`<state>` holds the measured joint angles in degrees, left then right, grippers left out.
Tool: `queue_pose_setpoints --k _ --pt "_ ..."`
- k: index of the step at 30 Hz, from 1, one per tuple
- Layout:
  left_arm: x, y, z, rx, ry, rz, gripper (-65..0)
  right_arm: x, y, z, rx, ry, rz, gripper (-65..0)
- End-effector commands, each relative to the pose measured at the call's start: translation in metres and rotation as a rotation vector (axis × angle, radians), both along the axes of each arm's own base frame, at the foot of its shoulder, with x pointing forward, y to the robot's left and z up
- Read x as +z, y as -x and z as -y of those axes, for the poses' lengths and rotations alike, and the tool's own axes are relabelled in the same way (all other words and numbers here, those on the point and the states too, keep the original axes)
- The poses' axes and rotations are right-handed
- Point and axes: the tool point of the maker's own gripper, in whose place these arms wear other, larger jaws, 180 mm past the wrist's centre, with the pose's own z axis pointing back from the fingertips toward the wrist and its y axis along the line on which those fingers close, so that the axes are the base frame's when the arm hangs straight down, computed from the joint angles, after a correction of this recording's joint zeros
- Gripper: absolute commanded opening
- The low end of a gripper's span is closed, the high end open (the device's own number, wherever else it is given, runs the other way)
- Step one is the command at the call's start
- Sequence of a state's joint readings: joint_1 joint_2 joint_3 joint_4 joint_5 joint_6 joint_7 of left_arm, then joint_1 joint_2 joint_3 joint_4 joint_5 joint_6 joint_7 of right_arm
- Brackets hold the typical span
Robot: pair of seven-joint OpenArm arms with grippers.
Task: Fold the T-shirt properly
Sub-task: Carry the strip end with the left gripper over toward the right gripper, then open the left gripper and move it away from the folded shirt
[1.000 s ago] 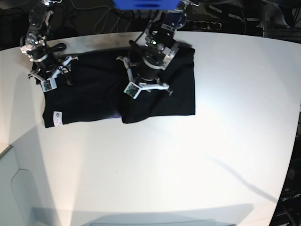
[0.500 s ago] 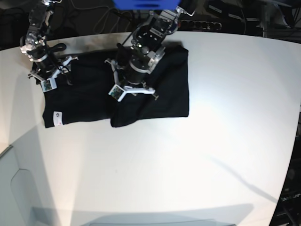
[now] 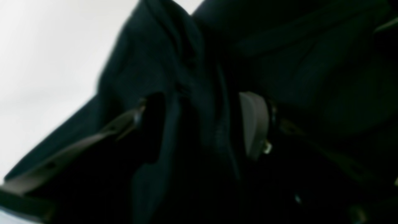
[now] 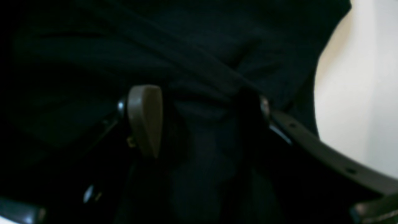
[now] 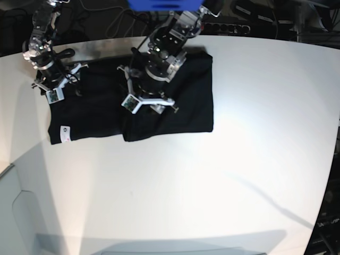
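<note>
The T-shirt (image 5: 159,101) was lying flat on the white desk (image 5: 212,175), up near its far edge, folded into a wide dark band with one layer lapped over the other around the middle. Its small white tag (image 5: 65,133) showed at the near corner on the side under the right arm.

The left end effector (image 5: 150,99) sat over the middle of the shirt. In the left wrist view its fingers (image 3: 252,124) were spread apart, with a ridge of black cloth running up between them, not pinched.

The right end effector (image 5: 54,85) was down at the shirt's far corner, above the tag. Its fingers (image 4: 144,119) were wide apart too, with bunched cloth between them.
</note>
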<state>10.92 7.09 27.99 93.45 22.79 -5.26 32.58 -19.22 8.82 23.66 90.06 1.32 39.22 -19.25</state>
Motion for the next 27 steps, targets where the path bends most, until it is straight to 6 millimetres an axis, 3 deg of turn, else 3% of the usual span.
queue_pose_setpoints --k 1,3,7,11,14,16,20,27 --pt "0.035 -0.015 0.005 0.018 0.067 0.097 -28.7 -0.007 0.009 0.004 0.020 0.035 -0.051 -26.1" --pt "0.057 -0.016 -0.003 0.039 0.094 0.146 -29.9 -0.007 0.009 0.004 0.020 0.035 -0.051 -26.1" --pt "0.096 -0.019 -0.044 0.116 0.109 0.247 -32.4 -0.006 0.007 0.004 0.020 0.035 -0.048 -26.1" --pt "0.078 -0.017 -0.092 0.197 0.027 0.221 -39.7 -0.005 0.006 0.003 0.019 0.034 -0.045 -26.1" --pt "0.045 -0.005 -0.105 0.201 0.015 0.124 -46.3 -0.006 0.005 -0.002 0.014 0.019 -0.042 -26.1" --pt "0.032 0.002 -0.102 0.179 0.060 0.064 -48.4 -0.006 0.005 -0.003 0.014 0.016 -0.042 -26.1" --pt "0.007 0.030 -0.069 0.068 0.173 -0.085 -48.5 -0.006 0.005 -0.003 0.014 0.016 -0.042 -26.1" --pt "0.004 0.058 -0.001 -0.214 0.225 -0.149 -48.4 -0.003 0.004 -0.002 0.013 0.021 -0.032 -26.0"
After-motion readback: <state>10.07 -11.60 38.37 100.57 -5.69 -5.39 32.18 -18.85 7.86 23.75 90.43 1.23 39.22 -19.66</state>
